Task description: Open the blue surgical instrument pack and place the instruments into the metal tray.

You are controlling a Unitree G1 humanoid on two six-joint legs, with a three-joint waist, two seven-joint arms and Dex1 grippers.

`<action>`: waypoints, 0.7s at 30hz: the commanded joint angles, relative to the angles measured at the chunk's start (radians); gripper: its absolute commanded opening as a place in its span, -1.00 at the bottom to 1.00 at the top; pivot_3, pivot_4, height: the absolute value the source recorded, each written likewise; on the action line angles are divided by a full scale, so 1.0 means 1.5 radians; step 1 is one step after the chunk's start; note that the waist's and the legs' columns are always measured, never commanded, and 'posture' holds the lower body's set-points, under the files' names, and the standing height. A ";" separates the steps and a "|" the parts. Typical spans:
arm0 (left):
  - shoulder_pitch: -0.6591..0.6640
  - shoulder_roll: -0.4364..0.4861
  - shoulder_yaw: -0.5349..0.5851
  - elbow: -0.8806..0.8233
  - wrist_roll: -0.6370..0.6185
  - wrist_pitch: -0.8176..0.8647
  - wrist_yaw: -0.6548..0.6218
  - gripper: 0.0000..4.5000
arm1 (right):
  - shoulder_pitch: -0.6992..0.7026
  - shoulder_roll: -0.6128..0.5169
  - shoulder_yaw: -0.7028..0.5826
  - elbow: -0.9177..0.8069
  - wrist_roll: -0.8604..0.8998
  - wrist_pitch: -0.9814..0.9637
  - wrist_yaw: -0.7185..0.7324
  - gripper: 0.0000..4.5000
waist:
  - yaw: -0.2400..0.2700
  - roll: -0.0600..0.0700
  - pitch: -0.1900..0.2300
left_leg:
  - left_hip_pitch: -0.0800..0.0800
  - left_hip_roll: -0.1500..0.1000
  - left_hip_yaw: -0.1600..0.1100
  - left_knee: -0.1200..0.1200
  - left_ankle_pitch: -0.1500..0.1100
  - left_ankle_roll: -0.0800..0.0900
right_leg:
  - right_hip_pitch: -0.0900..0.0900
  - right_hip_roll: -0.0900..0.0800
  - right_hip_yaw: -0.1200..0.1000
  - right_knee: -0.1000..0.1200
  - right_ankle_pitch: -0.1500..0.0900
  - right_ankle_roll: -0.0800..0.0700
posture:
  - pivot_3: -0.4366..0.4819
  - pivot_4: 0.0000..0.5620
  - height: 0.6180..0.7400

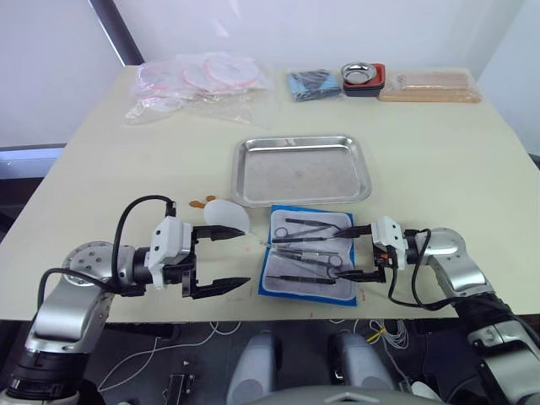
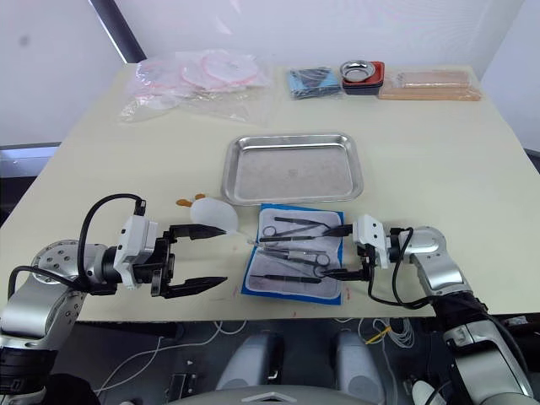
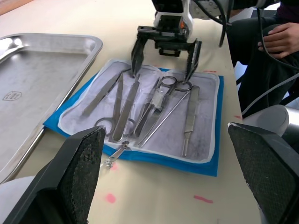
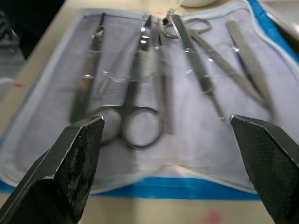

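The pack (image 1: 307, 254) lies open and flat near the front edge of the table (image 1: 439, 160), a blue border framing a white-grey lining. The instruments (image 3: 149, 105) lie side by side on the lining: ring-handled scissors, forceps and slim tweezers, some tucked under a clear sleeve. The tray (image 1: 301, 170) sits just behind the pack, shallow and shiny, with nothing in it.

The right hand (image 1: 363, 251) is released, its fingers spread wide at the pack's right edge, low over the lining; whether they touch it I cannot tell. The left hand (image 1: 221, 261) is released too, fingers wide apart, left of the pack and clear of it.

A small white dish (image 1: 228, 216) sits beside the left hand's upper finger, partly covered by it. At the table's back edge lie clear plastic bags (image 1: 198, 84), a dark blue bundle (image 1: 314, 84), a metal bowl in a red-black dish (image 1: 364, 78) and a pale flat box (image 1: 430, 86). A person's hand (image 3: 282, 39) shows beyond the table in the left wrist view.
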 commanded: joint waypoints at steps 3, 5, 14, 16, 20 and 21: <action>-0.006 -0.003 -0.004 0.002 0.005 -0.020 -0.007 0.98 | 0.028 0.000 0.026 -0.013 -0.034 0.035 -0.037 1.00 | 0.000 0.000 0.000 | 0.000 0.000 0.000 0.000 0.000 0.000 | 0.000 0.000 0.000 0.000 0.000 0.000 | -0.05 -0.47 1.00; -0.006 -0.004 -0.005 0.001 0.007 -0.021 -0.005 0.98 | 0.038 -0.001 0.032 -0.023 -0.044 0.035 -0.051 1.00 | 0.000 0.000 0.000 | 0.000 0.000 0.000 0.000 0.000 0.000 | 0.000 0.000 0.000 0.000 0.000 -0.001 | -0.05 -0.47 1.00; -0.011 -0.008 -0.010 0.001 0.012 -0.023 -0.001 0.98 | 0.040 -0.014 0.051 -0.009 -0.082 0.016 -0.078 1.00 | -0.001 -0.001 0.000 | 0.001 0.001 0.000 0.000 0.000 0.000 | 0.000 0.001 0.000 0.000 0.000 -0.001 | -0.05 -0.47 1.00; -0.013 -0.010 -0.011 0.002 0.012 -0.023 -0.001 0.98 | 0.039 -0.008 0.051 -0.008 -0.073 0.026 -0.079 1.00 | -0.001 -0.002 -0.001 | 0.001 0.001 0.000 0.000 0.000 0.000 | 0.000 0.001 0.000 0.000 0.000 -0.001 | -0.05 -0.47 1.00; -0.028 -0.011 -0.013 0.008 0.010 -0.021 -0.004 0.98 | 0.044 -0.001 0.053 0.001 -0.060 0.021 -0.069 1.00 | -0.001 -0.003 -0.002 | 0.001 0.001 0.000 0.000 0.000 0.000 | 0.001 0.001 0.000 0.000 -0.001 -0.002 | -0.05 -0.47 1.00; -0.034 -0.010 -0.014 0.012 0.010 -0.022 -0.006 0.98 | 0.045 0.000 0.054 0.006 -0.062 0.019 -0.068 1.00 | -0.001 -0.003 -0.002 | 0.002 0.002 0.000 0.000 0.000 0.000 | 0.001 0.002 0.000 0.000 -0.001 -0.002 | -0.05 -0.47 1.00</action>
